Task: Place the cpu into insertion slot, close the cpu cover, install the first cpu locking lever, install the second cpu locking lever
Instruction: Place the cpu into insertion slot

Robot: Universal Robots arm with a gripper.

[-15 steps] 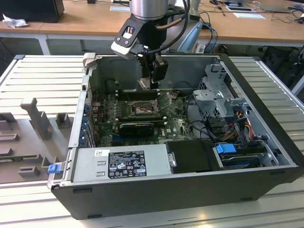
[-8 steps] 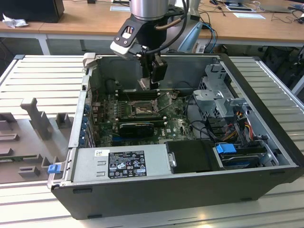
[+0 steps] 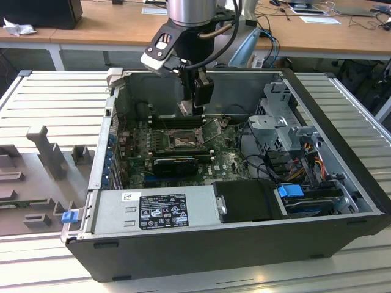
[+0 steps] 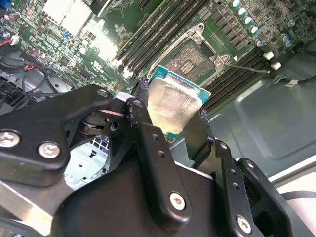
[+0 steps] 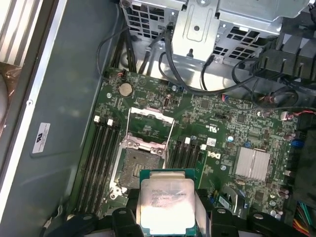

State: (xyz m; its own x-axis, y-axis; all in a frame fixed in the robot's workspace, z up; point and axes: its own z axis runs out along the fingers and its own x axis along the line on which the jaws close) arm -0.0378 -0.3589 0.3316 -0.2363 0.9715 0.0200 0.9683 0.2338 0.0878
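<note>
cpu (image 5: 167, 205) pinched by opposite edges between black fingers (image 4: 148, 138), silvery top facing both wrist cameras. Gripper (image 4: 171, 106) closed onto it, jaws chip-width apart. cpu held in air, clear of board. Just beyond fingertips: insertion slot (image 5: 136, 165), contact field bare. Past slot: cpu cover (image 5: 146, 143) hinged up, open. Thin locking lever (image 4: 247, 66) swung out beside slot. Green motherboard (image 5: 222, 123) below gripper. Arm (image 3: 192, 15) drops straight into open computer case (image 3: 244, 244), wrist vertical, gripper pointing down above slot

Bare insertion slot (image 5: 131, 165) between memory slots (image 5: 98, 163)
</note>
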